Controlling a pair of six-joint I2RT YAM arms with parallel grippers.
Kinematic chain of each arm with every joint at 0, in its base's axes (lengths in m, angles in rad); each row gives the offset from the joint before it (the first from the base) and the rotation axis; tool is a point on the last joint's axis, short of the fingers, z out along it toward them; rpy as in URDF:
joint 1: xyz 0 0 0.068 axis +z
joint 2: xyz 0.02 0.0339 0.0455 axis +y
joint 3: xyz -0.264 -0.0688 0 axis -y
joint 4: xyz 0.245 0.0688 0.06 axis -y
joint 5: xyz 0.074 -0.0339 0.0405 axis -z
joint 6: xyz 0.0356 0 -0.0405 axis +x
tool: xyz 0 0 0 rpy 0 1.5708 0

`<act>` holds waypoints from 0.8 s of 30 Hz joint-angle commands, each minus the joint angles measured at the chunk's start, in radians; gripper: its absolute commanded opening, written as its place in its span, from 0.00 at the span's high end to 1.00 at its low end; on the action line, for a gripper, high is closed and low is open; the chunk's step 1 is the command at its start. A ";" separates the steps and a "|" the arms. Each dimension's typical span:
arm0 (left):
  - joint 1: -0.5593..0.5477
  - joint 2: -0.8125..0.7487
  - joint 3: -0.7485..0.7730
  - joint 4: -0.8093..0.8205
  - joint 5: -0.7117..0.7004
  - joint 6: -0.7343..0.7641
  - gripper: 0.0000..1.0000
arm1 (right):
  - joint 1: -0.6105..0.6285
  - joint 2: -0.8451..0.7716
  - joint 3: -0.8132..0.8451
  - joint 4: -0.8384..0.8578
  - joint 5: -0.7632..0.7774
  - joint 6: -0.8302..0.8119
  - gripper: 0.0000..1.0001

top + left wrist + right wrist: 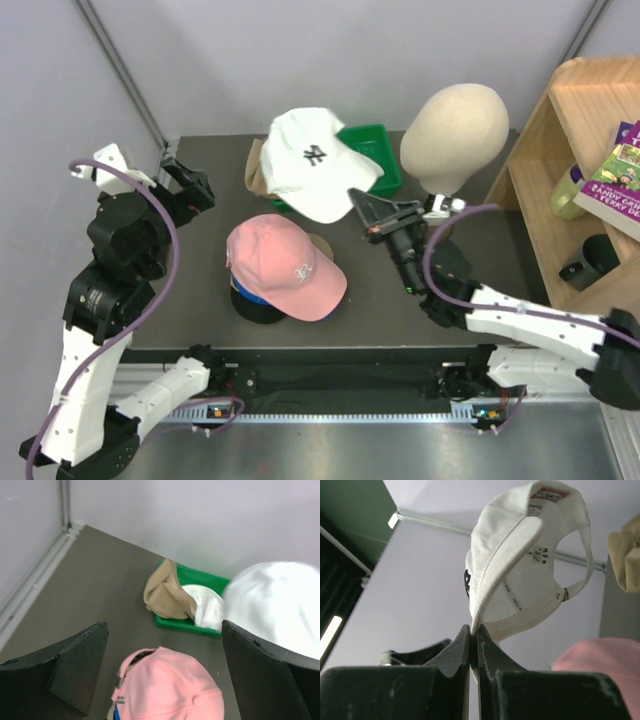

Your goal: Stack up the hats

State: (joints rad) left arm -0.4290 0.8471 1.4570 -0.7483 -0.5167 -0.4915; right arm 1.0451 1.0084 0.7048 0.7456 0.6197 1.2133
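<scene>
The white hat (310, 165) with the dark logo is of smooth woven cloth, with stitched rows along its brim (clear in the right wrist view). The pink hat (285, 265) and the tan hat (167, 592) are also matt cloth. The green bin (372, 138) is smooth plastic. The mannequin head (455, 125) looks matt and finely grained. The table (190, 300) is dark and matt. The shelf (560, 120) at the right is pale wood. The right gripper (474, 630) has fingers (451, 655) of black matt plastic with pale scuffs.

Five soft fabric baseball caps show: two white caps (one with dark logo (310, 160)), one pink (285, 265), one blue (243, 290), one khaki (167, 592). There is one green plastic bin (380, 150) and one cream foam mannequin head (455, 125).
</scene>
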 commanded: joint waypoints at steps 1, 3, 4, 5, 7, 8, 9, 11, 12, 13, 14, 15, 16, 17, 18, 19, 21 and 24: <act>0.001 -0.006 0.066 0.007 -0.124 0.083 0.01 | 0.033 0.192 0.119 0.106 -0.138 0.049 1.00; 0.001 -0.006 0.082 0.013 -0.123 0.080 0.01 | 0.053 0.258 0.189 0.124 -0.198 0.063 1.00; 0.001 -0.008 0.083 0.013 -0.120 0.077 0.01 | 0.061 0.312 0.208 0.129 -0.212 0.072 1.00; 0.001 -0.005 0.091 0.013 -0.115 0.077 0.01 | 0.067 0.334 0.235 0.144 -0.222 0.080 1.00; 0.001 0.003 0.095 0.007 -0.111 0.076 0.01 | 0.082 0.387 0.255 0.155 -0.250 0.101 1.00; 0.001 0.006 0.098 0.006 -0.102 0.076 0.01 | 0.088 0.400 0.269 0.146 -0.270 0.107 1.00; 0.001 0.009 0.098 0.006 -0.098 0.074 0.01 | 0.093 0.410 0.272 0.137 -0.279 0.123 1.00; 0.001 0.006 0.092 0.007 -0.094 0.067 0.01 | 0.099 0.424 0.271 0.094 -0.310 0.141 1.00; 0.001 0.001 0.086 0.013 -0.088 0.068 0.01 | 0.104 0.426 0.266 0.083 -0.316 0.153 1.00; 0.001 0.001 0.082 0.021 -0.088 0.067 0.01 | 0.107 0.423 0.250 0.074 -0.322 0.157 1.00; 0.001 -0.003 0.069 0.026 -0.086 0.064 0.01 | 0.112 0.418 0.240 0.066 -0.325 0.158 1.00; 0.001 -0.006 0.065 0.027 -0.083 0.064 0.01 | 0.122 0.411 0.228 0.045 -0.325 0.157 1.00; 0.001 -0.006 0.060 0.030 -0.083 0.062 0.01 | 0.124 0.392 0.201 0.037 -0.319 0.155 1.00; 0.001 -0.008 0.054 0.029 -0.082 0.062 0.01 | 0.125 0.383 0.185 0.031 -0.308 0.152 1.00; 0.001 -0.008 0.051 0.029 -0.082 0.060 0.01 | 0.128 0.372 0.168 0.018 -0.301 0.146 1.00; 0.001 -0.008 0.049 0.030 -0.082 0.062 0.01 | 0.128 0.348 0.136 0.009 -0.293 0.141 1.00; 0.001 -0.008 0.048 0.032 -0.083 0.064 0.01 | 0.128 0.311 0.107 -0.003 -0.275 0.135 1.00; 0.001 -0.006 0.049 0.041 -0.082 0.067 0.01 | 0.130 0.263 0.064 -0.052 -0.250 0.130 1.00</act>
State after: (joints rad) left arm -0.4290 0.8463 1.5101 -0.7494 -0.5999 -0.4385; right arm 1.1652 1.3685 0.7967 0.7013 0.3347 1.3460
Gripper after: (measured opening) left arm 0.991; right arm 0.024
